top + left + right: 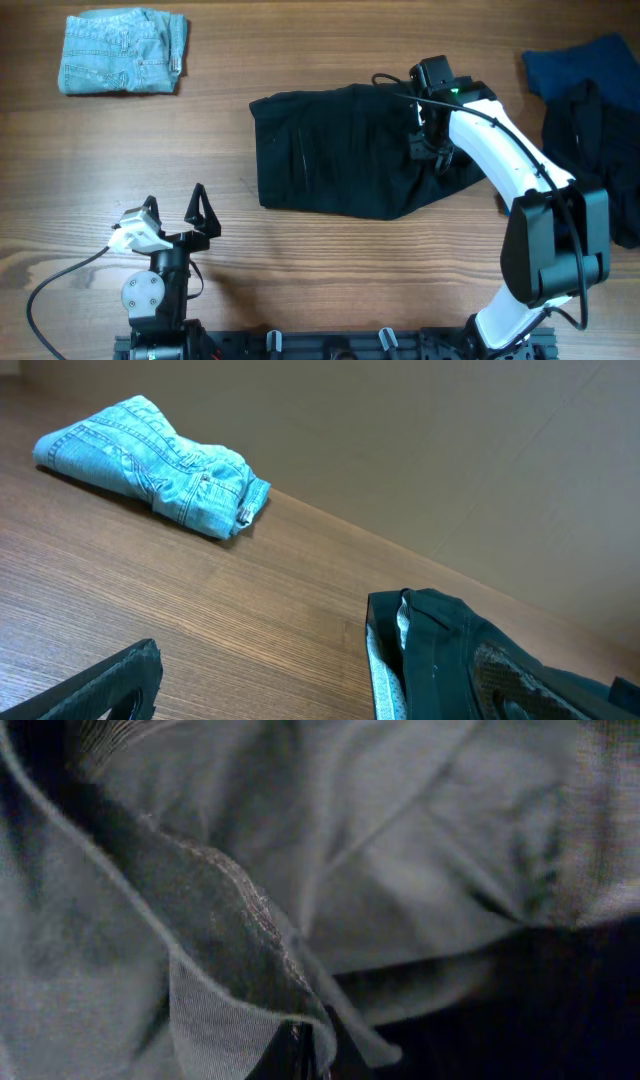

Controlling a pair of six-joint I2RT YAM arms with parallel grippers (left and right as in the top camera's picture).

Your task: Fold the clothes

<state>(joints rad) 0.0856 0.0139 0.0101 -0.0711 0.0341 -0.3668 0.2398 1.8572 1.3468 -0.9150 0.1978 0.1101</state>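
A black garment lies half folded in the middle of the table. My right gripper is at its right end and is shut on a fold of the black cloth, which fills the right wrist view. My left gripper is open and empty near the front left, over bare wood; its fingers frame the wood, and the black garment's left edge shows there. Folded light-blue jeans lie at the far left and show in the left wrist view.
A pile of dark blue and black clothes lies at the right edge of the table. The right arm reaches across the right side. A cable trails by the left arm's base.
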